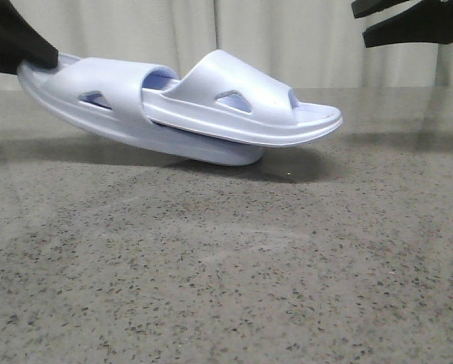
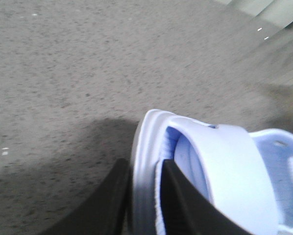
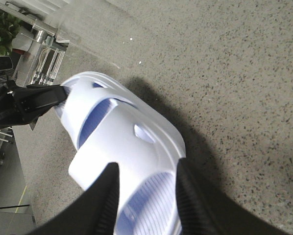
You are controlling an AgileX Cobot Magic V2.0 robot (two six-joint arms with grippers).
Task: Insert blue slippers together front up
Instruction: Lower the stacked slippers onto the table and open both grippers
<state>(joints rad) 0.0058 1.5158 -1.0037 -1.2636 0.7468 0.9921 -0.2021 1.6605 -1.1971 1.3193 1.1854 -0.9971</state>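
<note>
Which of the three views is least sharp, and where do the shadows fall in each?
Left wrist view: softest, the table's far corner smeared; a dark shadow beside the left gripper. Front view: sharp; the nested blue slippers cast a shadow beneath and to their right. Right wrist view: tabletop speckle crisp, a shadow along the slippers' edge, the right gripper's fingers blurred.

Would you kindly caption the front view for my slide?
Left gripper lifts one end of the nested blue slippers above the speckled table.

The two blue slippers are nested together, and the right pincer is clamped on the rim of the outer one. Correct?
Not quite: the left pincer is clamped on the outer slipper rim, as the left wrist view shows. The right pincer hangs above, holding nothing. The slippers are nested.
</note>
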